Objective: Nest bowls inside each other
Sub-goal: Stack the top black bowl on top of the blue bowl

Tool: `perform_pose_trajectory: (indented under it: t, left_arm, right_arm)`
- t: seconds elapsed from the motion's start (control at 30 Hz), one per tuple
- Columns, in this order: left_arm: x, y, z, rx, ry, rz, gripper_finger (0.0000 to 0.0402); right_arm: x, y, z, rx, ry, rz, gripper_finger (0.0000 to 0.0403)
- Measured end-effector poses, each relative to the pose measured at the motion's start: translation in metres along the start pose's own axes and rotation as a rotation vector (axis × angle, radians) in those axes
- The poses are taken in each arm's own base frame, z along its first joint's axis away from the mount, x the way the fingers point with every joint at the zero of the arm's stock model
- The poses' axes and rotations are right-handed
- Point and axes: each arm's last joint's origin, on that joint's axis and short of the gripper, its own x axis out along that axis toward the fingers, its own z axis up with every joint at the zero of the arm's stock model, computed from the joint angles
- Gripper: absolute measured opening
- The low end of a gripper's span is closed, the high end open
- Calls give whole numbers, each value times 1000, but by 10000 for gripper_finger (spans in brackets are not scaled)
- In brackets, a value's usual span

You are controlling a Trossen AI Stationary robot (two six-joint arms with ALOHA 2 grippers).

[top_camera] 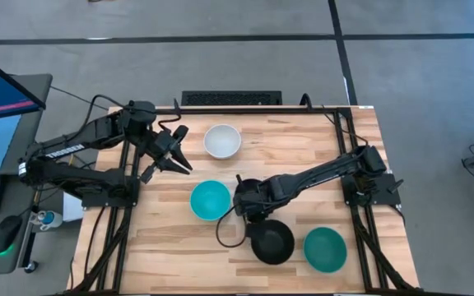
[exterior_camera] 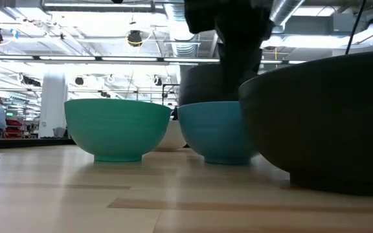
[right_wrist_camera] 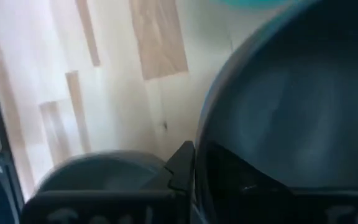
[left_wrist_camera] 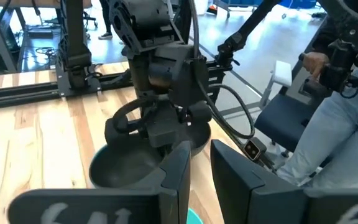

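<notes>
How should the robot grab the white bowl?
Probably by its rim. The white bowl sits upright, mouth open upward, clear of the other bowls. Coming straight down, one finger goes inside and one outside its thin wall. The left gripper is nearest.

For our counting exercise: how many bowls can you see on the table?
5: a white bowl at the back, a light blue bowl mid-table, a black bowl at the front by the right gripper, a teal green bowl beside it, and another black bowl partly under the right arm. The arm may hide more.
</notes>
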Motion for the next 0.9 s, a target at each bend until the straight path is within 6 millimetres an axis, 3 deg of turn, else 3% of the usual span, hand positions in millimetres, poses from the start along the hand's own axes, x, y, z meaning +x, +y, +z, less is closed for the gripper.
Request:
perform_pose_trajectory:
  t: [0.47,0.9]
  left_arm:
    - [0,1,0,-17,5,21,54]
    - [0,1,0,-20,5,22,54]
  right_arm:
    - [-20,6,8,0,1,15,67]
    - [-21,4,4,3,37,-9,59]
